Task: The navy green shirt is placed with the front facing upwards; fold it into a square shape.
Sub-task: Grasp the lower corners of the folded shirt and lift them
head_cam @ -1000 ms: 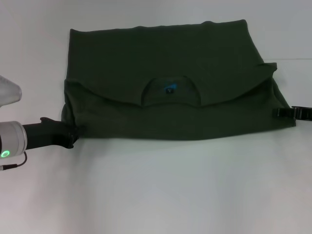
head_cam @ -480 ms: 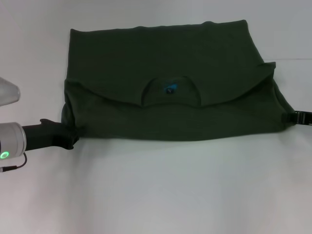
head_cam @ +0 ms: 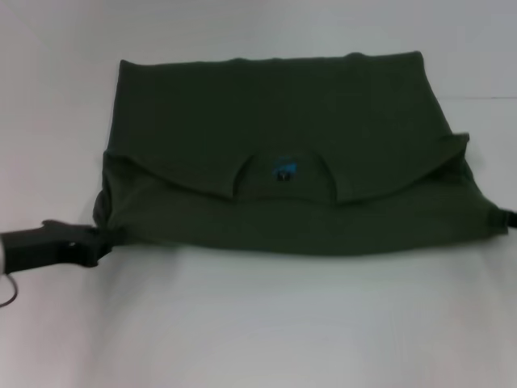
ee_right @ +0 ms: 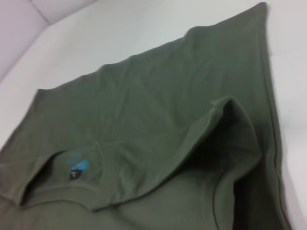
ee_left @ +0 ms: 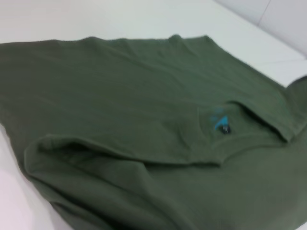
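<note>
The navy green shirt (head_cam: 275, 105) lies on the white table, folded over across its width, with plain green showing and the lettering hidden. Its neck opening with the blue label (head_cam: 283, 170) sits in the middle, facing the near edge. My left gripper (head_cam: 103, 239) is at the shirt's near-left corner, touching or just beside the cloth. My right gripper (head_cam: 510, 218) barely shows at the right edge, by the shirt's near-right corner. The left wrist view shows the shirt (ee_left: 120, 96) and label (ee_left: 220, 123). The right wrist view shows the shirt (ee_right: 158, 96), a raised sleeve fold and the label (ee_right: 76, 167).
The white table (head_cam: 258, 323) stretches bare in front of the shirt and around it. A table seam or back edge shows at the far right (head_cam: 485, 97).
My left arm has drawn back to the left and nearer, so less of it shows. My right gripper has slid out toward the right edge. The shirt keeps its fold.
</note>
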{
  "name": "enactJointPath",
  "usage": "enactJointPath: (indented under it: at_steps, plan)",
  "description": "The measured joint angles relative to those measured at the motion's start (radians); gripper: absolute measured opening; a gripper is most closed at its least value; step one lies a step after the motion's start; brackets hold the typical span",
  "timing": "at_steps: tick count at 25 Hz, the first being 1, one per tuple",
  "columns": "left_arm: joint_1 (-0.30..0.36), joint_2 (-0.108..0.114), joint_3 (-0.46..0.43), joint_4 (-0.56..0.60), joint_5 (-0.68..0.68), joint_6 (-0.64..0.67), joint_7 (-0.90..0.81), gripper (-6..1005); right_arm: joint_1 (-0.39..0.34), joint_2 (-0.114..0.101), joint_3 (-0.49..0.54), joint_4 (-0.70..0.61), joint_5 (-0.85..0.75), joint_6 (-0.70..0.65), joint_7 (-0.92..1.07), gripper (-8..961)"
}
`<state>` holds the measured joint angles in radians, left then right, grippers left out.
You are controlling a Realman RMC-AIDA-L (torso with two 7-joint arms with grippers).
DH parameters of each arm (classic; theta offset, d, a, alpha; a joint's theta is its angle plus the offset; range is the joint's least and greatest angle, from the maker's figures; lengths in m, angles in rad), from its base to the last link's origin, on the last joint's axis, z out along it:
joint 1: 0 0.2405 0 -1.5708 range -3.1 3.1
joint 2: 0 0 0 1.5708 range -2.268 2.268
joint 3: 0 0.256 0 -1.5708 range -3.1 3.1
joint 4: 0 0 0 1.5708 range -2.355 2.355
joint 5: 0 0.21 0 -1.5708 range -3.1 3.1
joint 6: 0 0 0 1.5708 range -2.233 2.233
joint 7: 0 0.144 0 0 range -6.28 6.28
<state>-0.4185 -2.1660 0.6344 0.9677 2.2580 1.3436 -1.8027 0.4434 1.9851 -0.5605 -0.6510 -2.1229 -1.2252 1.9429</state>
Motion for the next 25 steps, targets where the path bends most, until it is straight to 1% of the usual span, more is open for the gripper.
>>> enactJointPath:
  at_steps: [5, 9, 12, 15, 17, 18, 19, 25]
  plan:
    - [0.039, 0.002, -0.121, 0.040, 0.007, 0.173, 0.004, 27, -0.084, 0.007, 0.068, -0.036, 0.017, -0.155, -0.059, 44]
    - [0.070, 0.006, -0.188, 0.053, 0.009, 0.316, 0.009, 28, -0.147, 0.009, 0.138, -0.056, 0.018, -0.285, -0.124, 45]
    - [0.094, 0.008, -0.206, 0.062, 0.010, 0.404, 0.010, 27, -0.192, 0.006, 0.183, -0.064, 0.014, -0.371, -0.181, 46]
    - [0.115, 0.008, -0.214, 0.067, 0.012, 0.473, 0.010, 27, -0.234, 0.000, 0.196, -0.064, 0.009, -0.429, -0.236, 46]
    - [0.125, 0.008, -0.224, 0.069, 0.019, 0.512, 0.010, 28, -0.263, 0.000, 0.196, -0.064, 0.008, -0.453, -0.274, 47]
    - [0.129, 0.008, -0.231, 0.069, 0.023, 0.527, 0.010, 28, -0.290, 0.000, 0.196, -0.064, 0.008, -0.469, -0.305, 47]
    - [0.133, 0.008, -0.239, 0.070, 0.029, 0.546, 0.010, 28, -0.290, 0.000, 0.196, -0.064, 0.008, -0.469, -0.305, 47]
    - [0.150, 0.008, -0.258, 0.076, 0.047, 0.625, 0.018, 28, -0.362, 0.002, 0.200, -0.064, 0.005, -0.530, -0.353, 48]
